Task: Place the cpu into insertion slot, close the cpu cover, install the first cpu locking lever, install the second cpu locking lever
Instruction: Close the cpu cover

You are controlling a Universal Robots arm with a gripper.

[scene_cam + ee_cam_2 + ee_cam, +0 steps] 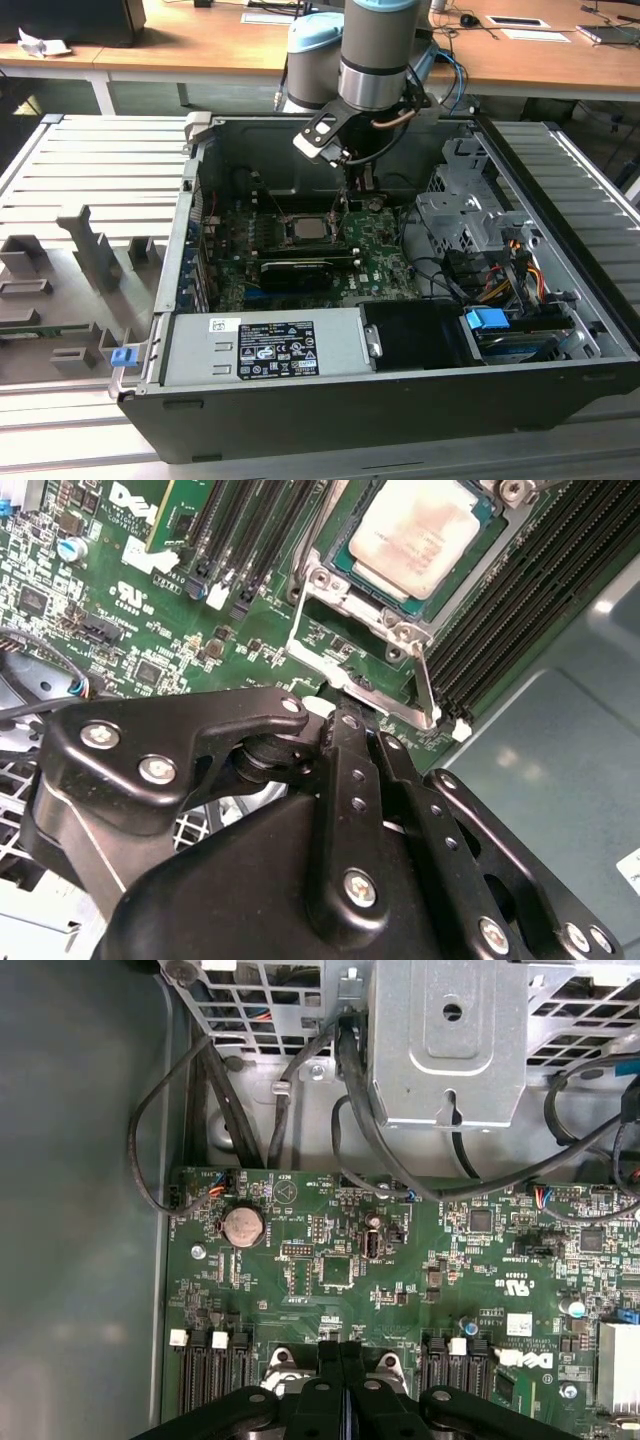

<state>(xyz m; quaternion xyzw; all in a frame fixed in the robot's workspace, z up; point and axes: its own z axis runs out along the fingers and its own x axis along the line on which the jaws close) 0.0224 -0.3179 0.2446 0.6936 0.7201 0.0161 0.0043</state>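
The pale tan-silver cpu point(420, 530) lies flat inside the insertion slot point(318, 580), whose silver rim frames it on the green motherboard. In the exterior view the cpu point(308, 228) is near the board's middle. The cpu cover point(425, 685), a thin silver frame, stands raised off the socket, and the board shows through its window. My gripper point(345, 718) is shut, with its black fingertips right at the cover's free edge; whether they pinch it I cannot tell. It hangs just to the right of the socket point(343, 205) and a little behind it and appears again over the board point(340, 1355).
Black memory slots point(510, 590) flank the socket. A long black expansion card point(295, 270) lies in front of it. The metal drive cage point(470, 220) with cables is at the exterior view's right, and the power supply point(270, 345) is in front. A coin battery point(241, 1226) sits on the board.
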